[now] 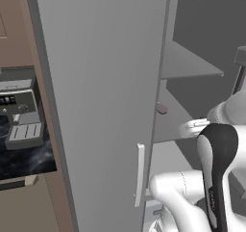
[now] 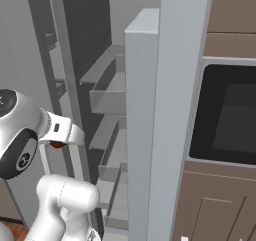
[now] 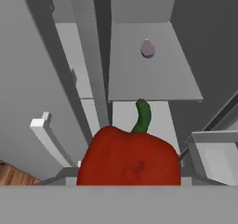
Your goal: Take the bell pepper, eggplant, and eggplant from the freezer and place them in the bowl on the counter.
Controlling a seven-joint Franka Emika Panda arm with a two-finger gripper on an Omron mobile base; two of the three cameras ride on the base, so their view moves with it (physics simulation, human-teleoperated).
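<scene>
A red bell pepper [image 3: 129, 158] with a green stem sits right in front of the hand camera, and my gripper [image 2: 60, 140] is shut on it, its fingers hidden behind it. A sliver of the bell pepper [image 2: 57, 145] shows under the white hand, just outside the open freezer [image 2: 142, 110]. One small purple eggplant [image 3: 148, 48] lies on a grey inner shelf [image 3: 153, 79] ahead of the hand. This eggplant [image 1: 162, 109] peeks past the edge of the freezer door [image 1: 101, 106]. The black counter [image 1: 24, 161] is at the left. The bowl is out of view.
The freezer door's white handle [image 1: 140, 173] stands close to my arm. A coffee machine [image 1: 21, 113] sits on the counter. Door bins [image 2: 110, 92] line the freezer's inside. A black built-in oven [image 2: 225, 115] and taupe cabinets [image 2: 220, 210] are at the right.
</scene>
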